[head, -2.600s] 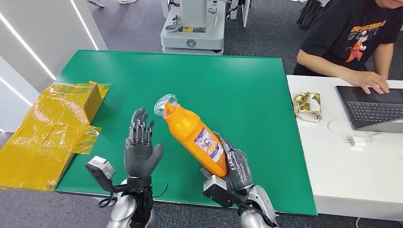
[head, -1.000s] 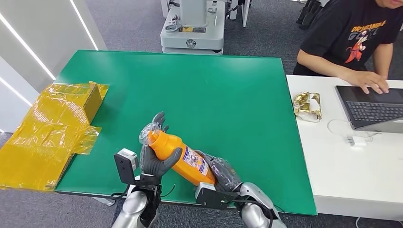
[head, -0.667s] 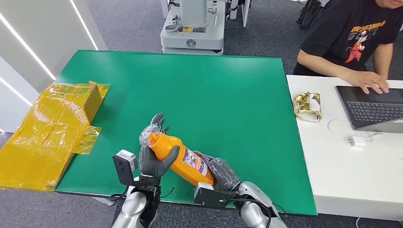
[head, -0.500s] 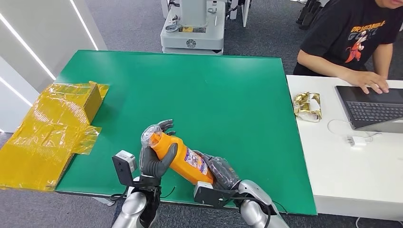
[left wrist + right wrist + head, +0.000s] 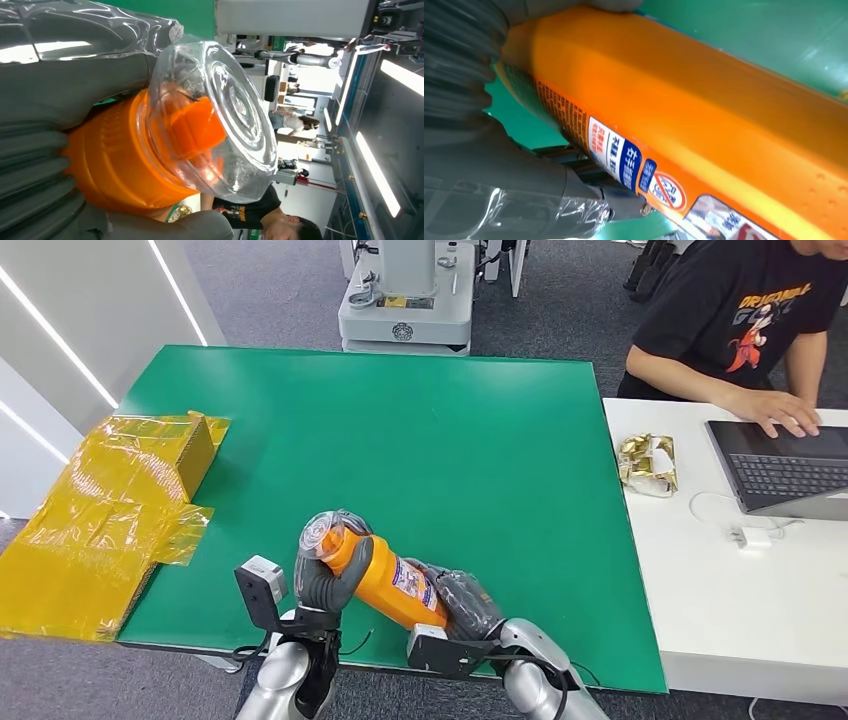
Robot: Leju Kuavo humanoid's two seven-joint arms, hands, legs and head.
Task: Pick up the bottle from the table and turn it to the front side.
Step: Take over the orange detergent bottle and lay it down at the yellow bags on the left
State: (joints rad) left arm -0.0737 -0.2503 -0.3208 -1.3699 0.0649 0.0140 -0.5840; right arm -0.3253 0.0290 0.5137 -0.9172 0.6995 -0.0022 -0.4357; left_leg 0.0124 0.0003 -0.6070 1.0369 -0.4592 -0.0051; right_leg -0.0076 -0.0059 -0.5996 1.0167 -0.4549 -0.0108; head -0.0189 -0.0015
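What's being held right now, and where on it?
The orange bottle, by both hands: the left hand grips its neck just under the clear cap, the right hand holds its base end.

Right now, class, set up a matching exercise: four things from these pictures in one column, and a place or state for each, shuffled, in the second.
Things:
1. orange bottle
2. left hand
3. laptop
4. yellow wrapping

Places or states:
A. on the white table, under a person's hand
B. grips the bottle near its cap
C. held between both hands
D. at the green table's left edge

Pairs: 1-C, 2-B, 3-A, 4-D
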